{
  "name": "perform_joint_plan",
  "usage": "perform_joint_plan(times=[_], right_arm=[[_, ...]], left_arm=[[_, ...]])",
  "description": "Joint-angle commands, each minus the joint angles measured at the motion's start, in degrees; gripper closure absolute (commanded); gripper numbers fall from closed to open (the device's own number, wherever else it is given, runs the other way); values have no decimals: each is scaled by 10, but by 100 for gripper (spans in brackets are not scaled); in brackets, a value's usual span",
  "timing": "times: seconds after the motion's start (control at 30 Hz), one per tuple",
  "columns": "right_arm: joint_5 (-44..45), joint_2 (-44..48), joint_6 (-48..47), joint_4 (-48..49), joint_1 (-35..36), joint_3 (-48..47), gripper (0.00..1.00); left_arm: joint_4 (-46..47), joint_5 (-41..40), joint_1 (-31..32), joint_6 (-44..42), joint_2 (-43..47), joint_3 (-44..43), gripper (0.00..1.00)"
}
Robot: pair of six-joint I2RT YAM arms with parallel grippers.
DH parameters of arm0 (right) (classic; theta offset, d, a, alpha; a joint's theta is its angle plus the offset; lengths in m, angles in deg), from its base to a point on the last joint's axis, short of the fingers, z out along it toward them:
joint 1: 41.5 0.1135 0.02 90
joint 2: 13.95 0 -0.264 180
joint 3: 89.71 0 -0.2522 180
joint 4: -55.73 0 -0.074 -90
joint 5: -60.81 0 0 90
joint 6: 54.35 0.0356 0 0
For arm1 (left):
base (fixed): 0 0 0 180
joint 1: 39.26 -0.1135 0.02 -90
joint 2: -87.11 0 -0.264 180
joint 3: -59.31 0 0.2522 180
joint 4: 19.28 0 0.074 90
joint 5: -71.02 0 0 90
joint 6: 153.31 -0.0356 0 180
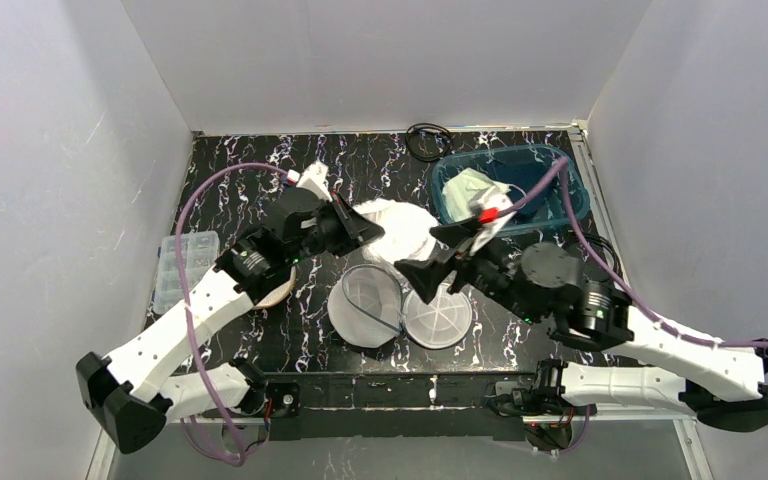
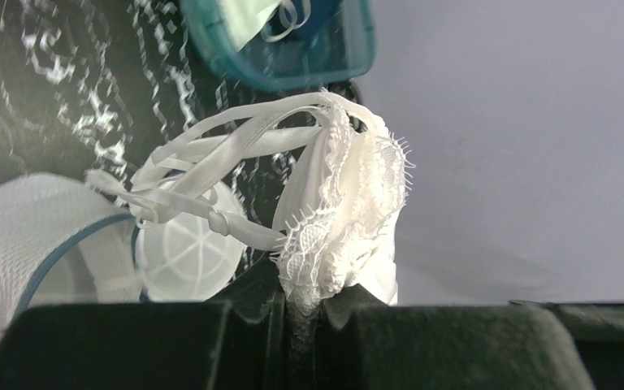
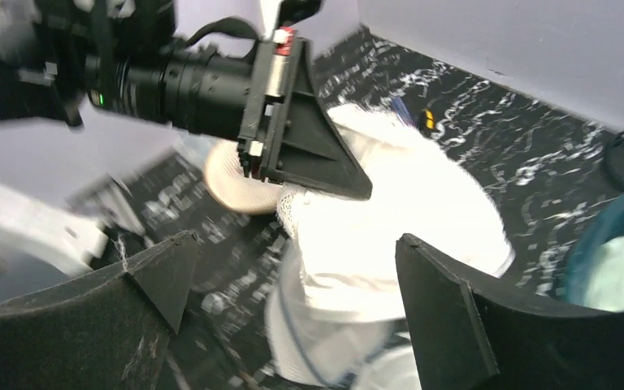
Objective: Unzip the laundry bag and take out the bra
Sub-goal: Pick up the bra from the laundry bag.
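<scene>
The white lace bra (image 1: 402,228) hangs from my left gripper (image 1: 370,230), above the table behind the bag. In the left wrist view the jaws (image 2: 317,313) are shut on the lace cup (image 2: 349,203), with the straps (image 2: 211,154) trailing left. The white mesh laundry bag (image 1: 365,300) lies open in two round halves, the second one (image 1: 438,315) to its right. Its mesh (image 2: 16,236) and ribbed disc (image 2: 191,256) show below the bra. My right gripper (image 1: 420,250) is open and empty, its fingers either side of the bra (image 3: 390,219) without touching it (image 3: 292,244).
A teal bin (image 1: 550,165) holding pale cloth stands at the back right. A clear plastic box (image 1: 185,262) sits at the left edge, and a beige plate (image 1: 275,290) lies under my left arm. A black cable ring (image 1: 428,140) is at the back.
</scene>
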Motion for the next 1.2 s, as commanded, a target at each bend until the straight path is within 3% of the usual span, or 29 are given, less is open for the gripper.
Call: perform_joint_plan(times=[0.0,0.23,0.33,0.77,0.97,1.17], right_arm=[[60,40,214,95,1,43,1],[72,92,409,179,1,130,1],[83,92,449,189,1,150,1],[140,47,430,284,-2,167,2],[125,15,438,292,-17,152,12],[81,-25,459,289,-51,137,9]], left_arm=[[70,-18,-12,-49,58,1,100],[110,-25,-24,-40,102,11,100],[136,-24,-24,-21,115,23,100],[154,37,-24,50,134,49,100],[179,53,-24,67,142,63,100],[185,64,-24,71,147,66,100]])
